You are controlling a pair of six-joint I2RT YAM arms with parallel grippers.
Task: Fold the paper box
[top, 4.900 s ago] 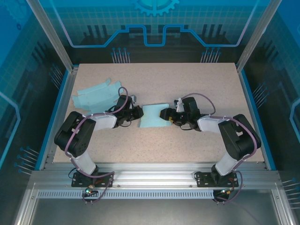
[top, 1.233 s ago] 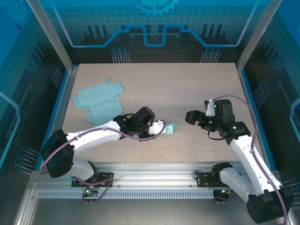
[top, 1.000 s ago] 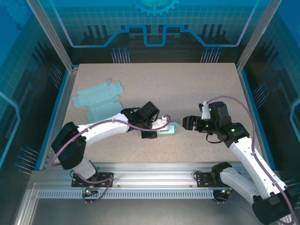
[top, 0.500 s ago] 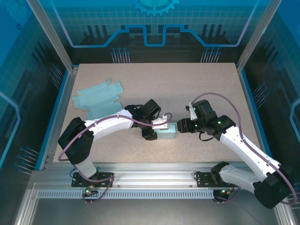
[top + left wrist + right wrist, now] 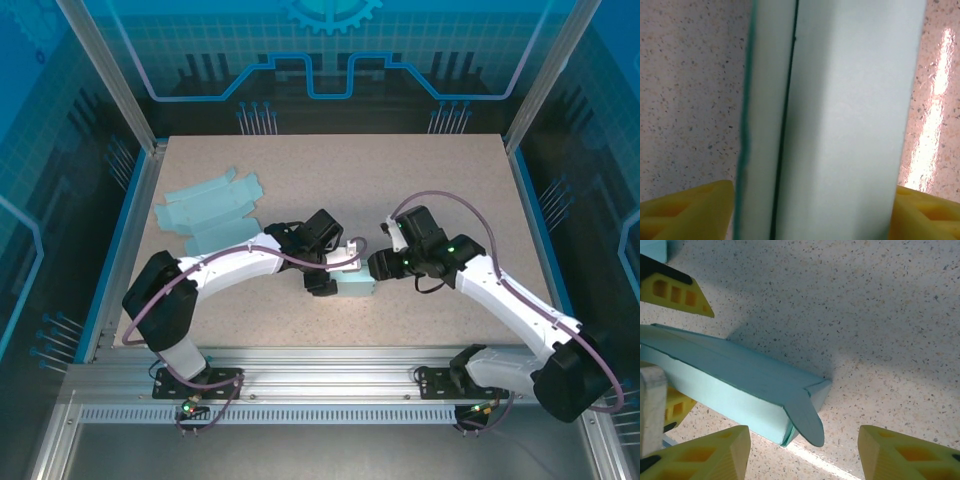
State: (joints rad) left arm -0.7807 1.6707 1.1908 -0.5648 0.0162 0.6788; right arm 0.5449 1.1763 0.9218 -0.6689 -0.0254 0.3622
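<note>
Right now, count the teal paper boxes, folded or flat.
3: folded box in the middle; flat blank at left rear; second blank overlapping it; more may hide beneath.

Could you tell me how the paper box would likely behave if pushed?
The paper box looks thin-walled, so it probably dents easily. Its loose end flap would likely bend. Flat-sided, it should slide, not roll.

White-black arms (image 5: 230, 266), purple cables (image 5: 440, 195), yellow end effector fingers (image 5: 705, 452)

Pale teal paper box (image 5: 850, 125) between yellow end effector fingertips (image 5: 685, 212), speckled table (image 5: 690, 75) either side
</note>
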